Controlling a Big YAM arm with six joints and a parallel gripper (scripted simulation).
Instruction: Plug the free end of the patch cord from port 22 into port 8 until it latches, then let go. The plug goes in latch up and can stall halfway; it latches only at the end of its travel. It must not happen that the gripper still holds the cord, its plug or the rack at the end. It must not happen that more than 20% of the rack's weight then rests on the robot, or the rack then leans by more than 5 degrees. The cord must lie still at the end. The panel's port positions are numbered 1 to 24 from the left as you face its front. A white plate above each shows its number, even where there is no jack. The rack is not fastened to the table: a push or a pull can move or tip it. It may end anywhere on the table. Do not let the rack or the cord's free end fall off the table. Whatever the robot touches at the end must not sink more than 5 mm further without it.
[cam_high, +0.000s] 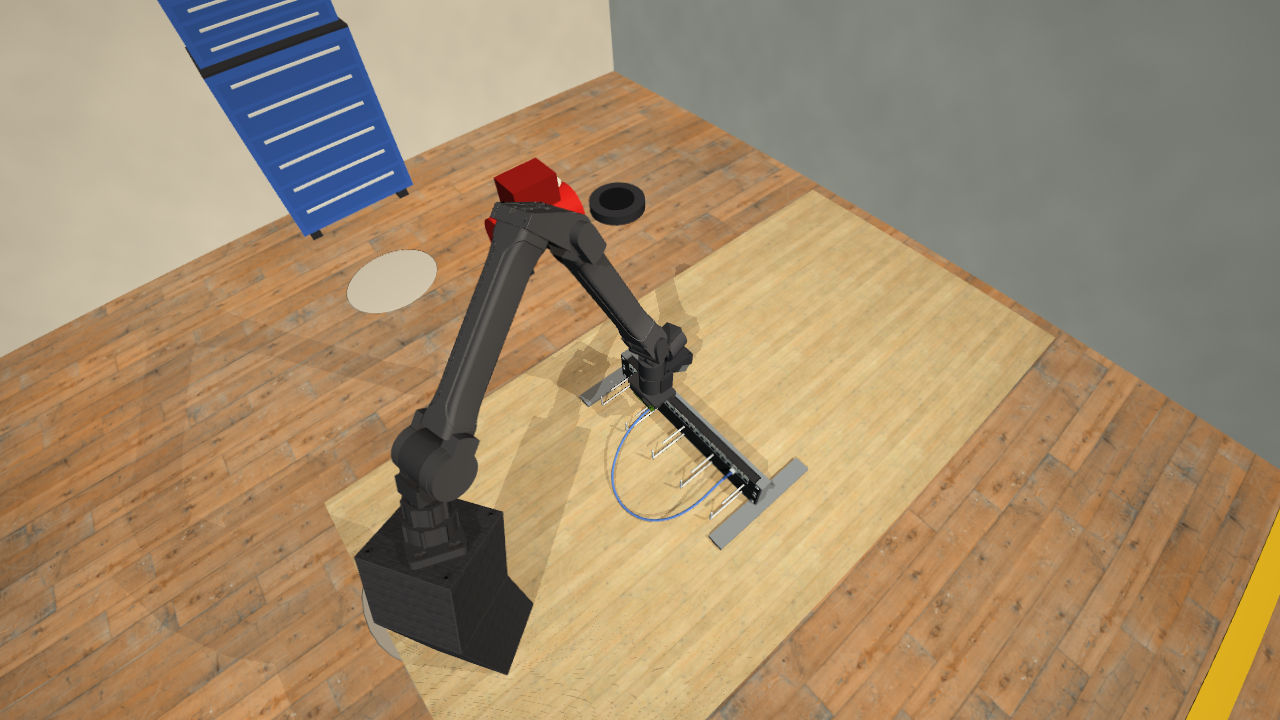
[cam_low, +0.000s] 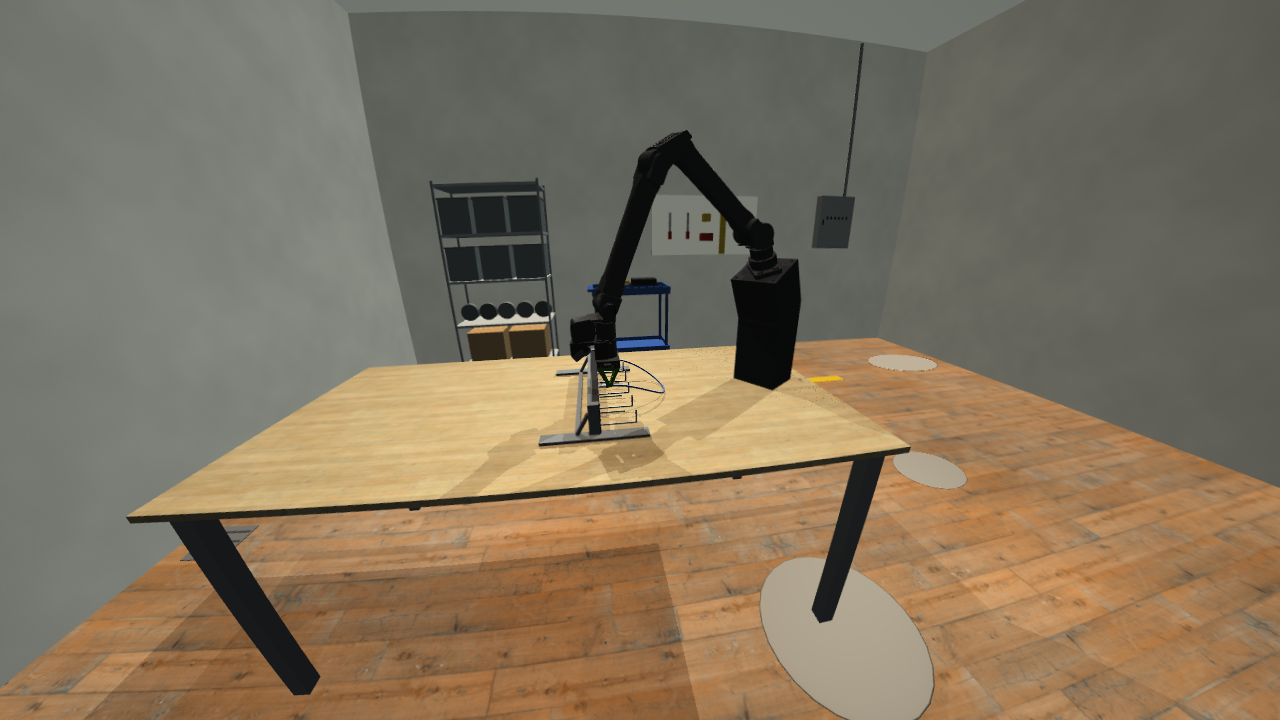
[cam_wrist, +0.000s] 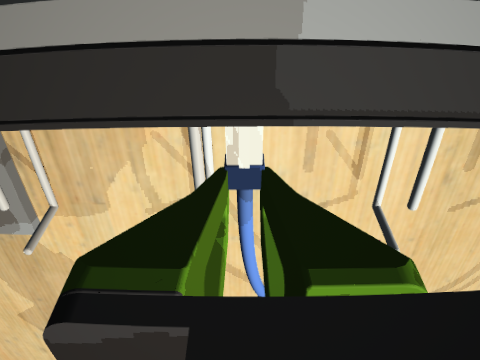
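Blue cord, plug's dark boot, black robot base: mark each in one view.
Blue cord (cam_high: 656, 519): top, lowest bend.
Dark boot (cam_wrist: 244, 178): wrist, its middle.
Robot base (cam_low: 765, 326): exterior, front side.

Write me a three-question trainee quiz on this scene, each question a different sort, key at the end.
1. True or false: the gripper is shut on the plug.
2. Which colour is the cord?
a) red
b) blue
c) yellow
3. Fill in: the cord loops out on the side of the rack facing the arm's ____.

Key: 1 true; 2 b; 3 base
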